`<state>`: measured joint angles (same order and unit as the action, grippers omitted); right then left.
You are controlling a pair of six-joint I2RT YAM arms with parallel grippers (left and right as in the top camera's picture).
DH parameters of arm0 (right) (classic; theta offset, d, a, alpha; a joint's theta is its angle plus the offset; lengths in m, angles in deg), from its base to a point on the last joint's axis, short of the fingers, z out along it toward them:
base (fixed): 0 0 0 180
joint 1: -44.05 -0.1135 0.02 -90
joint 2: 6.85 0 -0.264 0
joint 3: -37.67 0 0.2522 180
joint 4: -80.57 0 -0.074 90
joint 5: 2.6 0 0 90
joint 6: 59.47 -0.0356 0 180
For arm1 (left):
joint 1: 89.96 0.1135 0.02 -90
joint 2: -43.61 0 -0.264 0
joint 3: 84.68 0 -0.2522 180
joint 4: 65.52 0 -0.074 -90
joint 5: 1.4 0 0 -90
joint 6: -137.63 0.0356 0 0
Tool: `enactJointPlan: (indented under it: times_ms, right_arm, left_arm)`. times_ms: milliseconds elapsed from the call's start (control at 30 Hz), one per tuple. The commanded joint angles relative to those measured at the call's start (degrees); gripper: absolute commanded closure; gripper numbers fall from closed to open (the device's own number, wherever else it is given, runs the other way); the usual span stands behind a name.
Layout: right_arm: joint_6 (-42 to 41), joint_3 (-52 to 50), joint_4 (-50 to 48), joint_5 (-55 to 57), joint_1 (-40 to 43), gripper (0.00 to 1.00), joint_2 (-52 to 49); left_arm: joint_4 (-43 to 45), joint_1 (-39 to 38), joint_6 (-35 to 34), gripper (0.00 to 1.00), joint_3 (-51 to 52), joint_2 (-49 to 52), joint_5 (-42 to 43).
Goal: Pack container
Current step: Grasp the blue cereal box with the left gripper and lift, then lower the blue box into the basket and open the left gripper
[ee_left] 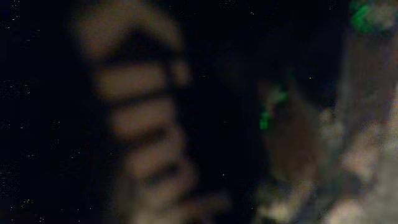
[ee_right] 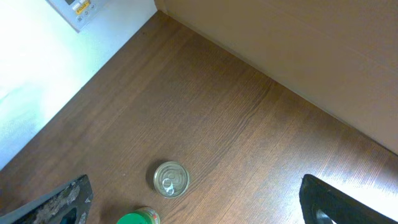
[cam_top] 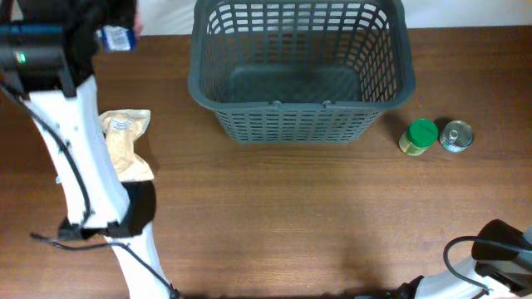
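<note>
- You work on a dark brown wood-grain table [cam_top: 274, 224].
- Beyond its far edge you see a white surface [cam_top: 465, 12].
- A pale beige panel [ee_right: 298, 43] borders one side.

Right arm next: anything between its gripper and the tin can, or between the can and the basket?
Only bare table lies between the open right gripper and the tin can. The green-lidded jar stands close beside it on the basket side.

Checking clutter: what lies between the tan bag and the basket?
Only bare wooden table; overhead view shows nothing between the tan bag and the basket.
</note>
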<state>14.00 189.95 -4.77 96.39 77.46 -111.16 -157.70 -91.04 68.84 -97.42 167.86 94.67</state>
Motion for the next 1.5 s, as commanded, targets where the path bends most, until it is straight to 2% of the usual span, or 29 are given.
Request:
enactJointPlan:
  times_ms: [0,33,133,167,233,367,400,467,533,667,800,833,900,933,1033,1167,1233,1300,1367,1467]
  right_arm:
    - [-0.42,-0.02,-0.09,0.72,0.04,0.01,-0.31]
    - [-0.42,-0.02,-0.07,0.70,0.04,0.01,-0.31]
    - [-0.42,-0.02,-0.07,0.70,0.04,0.01,-0.31]
    - [-0.42,-0.02,-0.07,0.70,0.04,0.01,-0.31]
    - [-0.42,-0.02,-0.07,0.70,0.04,0.01,-0.31]
    - [-0.42,-0.02,-0.07,0.72,0.04,0.01,-0.31]
    - [-0.42,-0.02,-0.07,0.72,0.04,0.01,-0.31]
    - [-0.42,-0.02,-0.07,0.70,0.04,0.01,-0.31]
    - [-0.42,-0.02,-0.07,0.72,0.04,0.01,-0.31]
    - [-0.42,-0.02,-0.07,0.72,0.04,0.01,-0.31]
    - [-0.42,-0.02,-0.07,0.70,0.04,0.01,-0.31]
    - [-0.42,-0.02,-0.07,0.70,0.04,0.01,-0.31]
    - [-0.42,-0.04,-0.09,0.72,0.04,0.01,-0.31]
    - [-0.42,-0.02,-0.07,0.72,0.04,0.01,-0.31]
    - [-0.42,-0.02,-0.07,0.72,0.04,0.01,-0.31]
    - [-0.42,-0.02,-0.07,0.70,0.04,0.01,-0.31]
    - [-0.42,-0.02,-0.07,0.72,0.04,0.01,-0.31]
    - [-0.42,-0.02,-0.07,0.70,0.04,0.01,-0.31]
    - [-0.42,-0.02,-0.09,0.70,0.04,0.01,-0.31]
    - [-0.42,-0.02,-0.07,0.70,0.04,0.01,-0.31]
  left_arm:
    - [0.63,-8.07,23.04,0.98,-0.37,-1.70,6.32]
    - [0.59,-9.75,25.97,0.98,-0.33,-1.68,6.29]
    - [0.63,-17.94,40.83,0.98,3.10,-0.92,6.43]
    - [0.90,-21.40,47.67,0.98,6.71,-0.20,6.54]
    - [1.88,-24.00,52.19,0.98,11.47,1.62,6.60]
    - [8.44,-25.03,53.90,0.98,20.79,5.62,6.25]
    - [13.31,-25.00,53.86,0.98,25.18,8.98,4.63]
    - [16.59,-25.09,53.18,0.98,27.58,12.90,-0.31]
    - [17.97,-25.14,50.51,0.99,27.71,15.15,-3.76]
    - [20.41,-25.14,50.40,0.98,27.71,19.63,-5.07]
    - [28.09,-24.96,50.40,0.98,27.78,22.14,-7.58]
    - [29.46,-24.96,50.38,0.95,27.78,22.71,-7.56]
    - [31.39,-24.96,50.34,0.64,27.78,23.08,-7.58]
    - [31.28,-25.14,48.94,0.01,27.74,23.06,-8.35]
    - [31.01,-26.12,41.70,0.01,27.02,21.97,-13.66]
    - [27.93,-26.77,25.05,0.01,26.60,13.20,-19.71]
    - [24.11,-26.23,20.70,0.01,26.23,7.48,-22.12]
    - [18.56,-25.70,20.31,0.01,26.23,1.27,-24.39]
    - [13.40,-24.28,17.03,0.01,26.23,-4.46,-27.98]
    - [8.57,-20.70,12.57,0.01,26.23,-10.36,-28.85]
